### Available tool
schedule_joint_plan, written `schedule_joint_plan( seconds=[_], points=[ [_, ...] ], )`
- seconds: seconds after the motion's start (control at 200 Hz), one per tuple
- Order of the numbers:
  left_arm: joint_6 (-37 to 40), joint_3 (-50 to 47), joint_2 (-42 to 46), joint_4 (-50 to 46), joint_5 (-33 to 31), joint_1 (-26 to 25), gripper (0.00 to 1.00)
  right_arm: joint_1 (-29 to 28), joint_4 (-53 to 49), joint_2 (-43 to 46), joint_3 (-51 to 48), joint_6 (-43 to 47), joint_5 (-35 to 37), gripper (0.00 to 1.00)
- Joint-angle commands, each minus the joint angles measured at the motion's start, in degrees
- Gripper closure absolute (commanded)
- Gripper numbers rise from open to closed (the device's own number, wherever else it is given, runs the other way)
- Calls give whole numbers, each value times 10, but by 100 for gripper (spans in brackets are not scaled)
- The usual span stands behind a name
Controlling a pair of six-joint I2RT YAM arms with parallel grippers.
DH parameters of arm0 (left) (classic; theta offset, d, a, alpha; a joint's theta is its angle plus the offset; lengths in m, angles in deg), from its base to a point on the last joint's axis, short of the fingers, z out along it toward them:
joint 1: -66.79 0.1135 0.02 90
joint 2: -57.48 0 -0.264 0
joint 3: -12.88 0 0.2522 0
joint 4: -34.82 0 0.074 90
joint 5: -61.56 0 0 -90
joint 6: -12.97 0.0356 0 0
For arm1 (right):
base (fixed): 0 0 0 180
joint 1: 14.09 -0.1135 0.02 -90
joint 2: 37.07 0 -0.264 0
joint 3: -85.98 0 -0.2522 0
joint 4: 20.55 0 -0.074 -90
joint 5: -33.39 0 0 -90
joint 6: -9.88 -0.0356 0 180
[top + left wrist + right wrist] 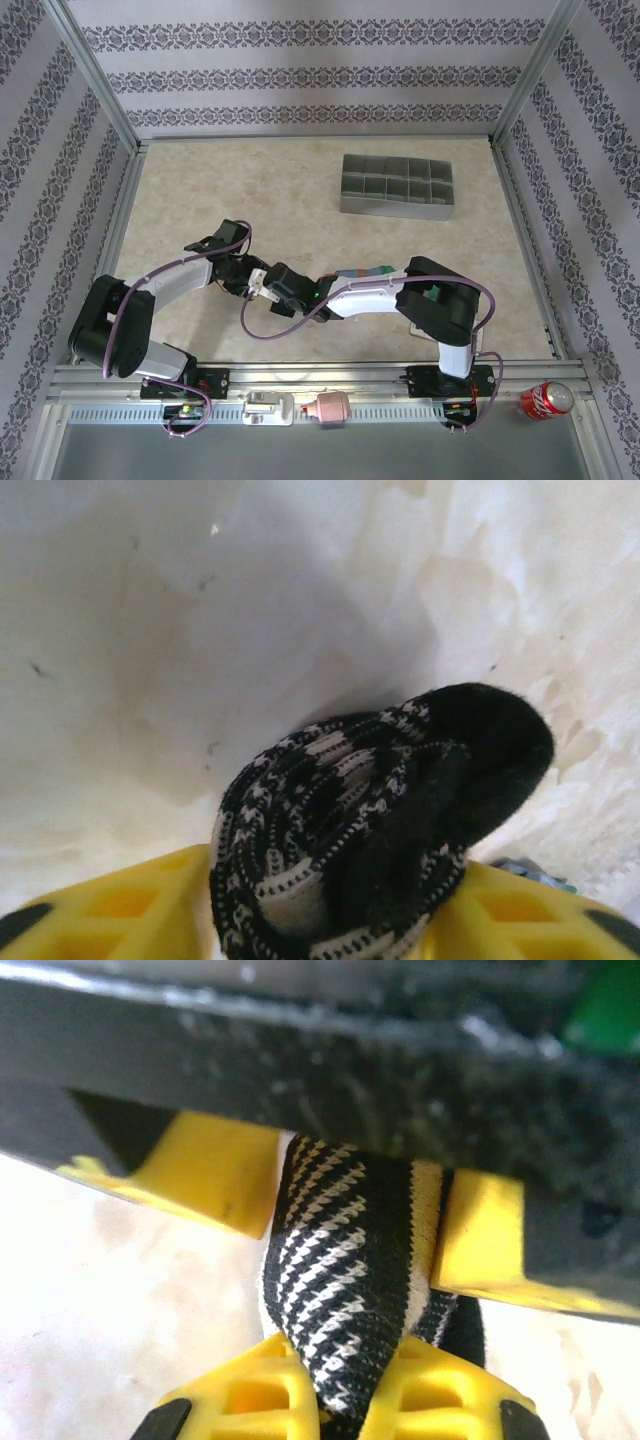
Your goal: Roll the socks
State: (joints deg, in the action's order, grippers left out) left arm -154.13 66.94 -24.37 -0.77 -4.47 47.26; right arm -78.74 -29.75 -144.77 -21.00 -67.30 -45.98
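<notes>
Right fingers [270,1395] clamp narrow on the black striped sock [350,1260]; left fingers [120,910] flank it, grip unclear.

I see beige marbled desk [200,200]. Grey compartment tray [395,208] sits at the back, just right of centre, on it; blue-teal sock [365,272] lies near middle, partly covered.

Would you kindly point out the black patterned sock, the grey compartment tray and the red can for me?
black patterned sock [370,810]: left wrist view, middle of the bunched fabric.
grey compartment tray [395,209]: top external view, its near outer wall.
red can [546,400]: top external view, middle of its body.
</notes>
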Motion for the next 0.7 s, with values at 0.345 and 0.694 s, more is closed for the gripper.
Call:
schedule_joint_plan(
  seconds=[0.345, 0.694],
  points=[
    [-6, -22, 11, 83, 58, 41, 23, 108, -108, -54, -21, -132, -249, 100],
    [-12, -16, -51, 148, 68, 9, 23, 181, -90, -87, -14, -239, -415, 100]
  ],
)
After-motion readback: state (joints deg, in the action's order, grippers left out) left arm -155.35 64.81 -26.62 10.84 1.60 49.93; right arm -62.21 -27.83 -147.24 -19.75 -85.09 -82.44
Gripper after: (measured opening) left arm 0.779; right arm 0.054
